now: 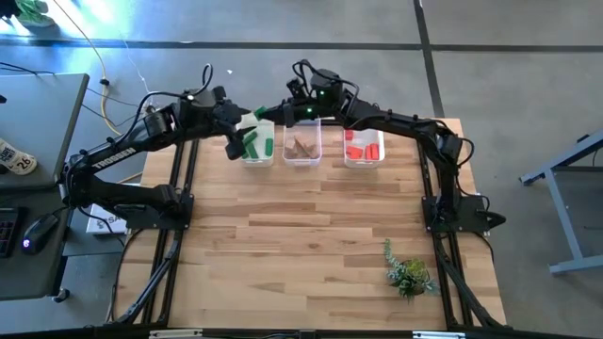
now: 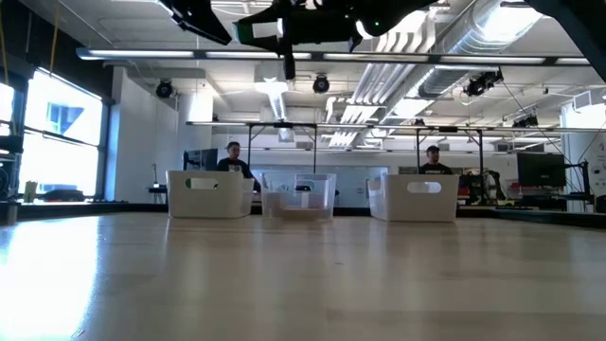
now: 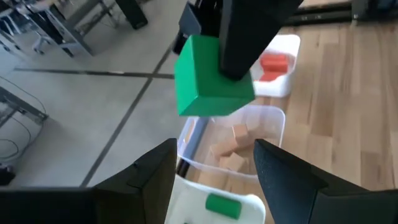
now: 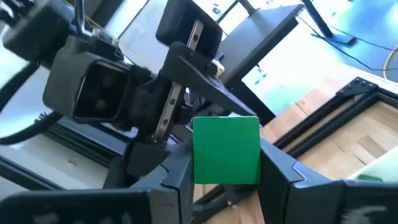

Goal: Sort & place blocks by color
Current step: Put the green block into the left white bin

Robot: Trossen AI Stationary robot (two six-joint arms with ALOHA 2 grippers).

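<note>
A green cube [image 4: 227, 149] sits between the fingers of my right gripper [image 4: 227, 158], high above the bins at the table's far edge. It shows again in the left wrist view as the green cube [image 3: 208, 84]. My left gripper [image 3: 214, 152] is open and close beside it, over the left bin, touching nothing. Green blocks [image 1: 261, 146] lie in the left bin, tan blocks [image 1: 302, 146] in the middle bin and red blocks [image 1: 364, 148] in the right bin. My right gripper pinches the green cube between its two fingers, one dark finger [image 3: 245, 43] on a side face [image 3: 233, 87] and the other on the opposite face. The fingers reach in from the table's right. The cube is lifted clear, in the air above the bins.
Three bins stand in a row at the far edge: left bin [image 1: 256, 161], middle bin [image 1: 302, 162], right bin [image 1: 363, 164]. A green plant sprig [image 1: 407, 273] lies near the table's right near corner. People sit in the room beyond [image 2: 234, 156].
</note>
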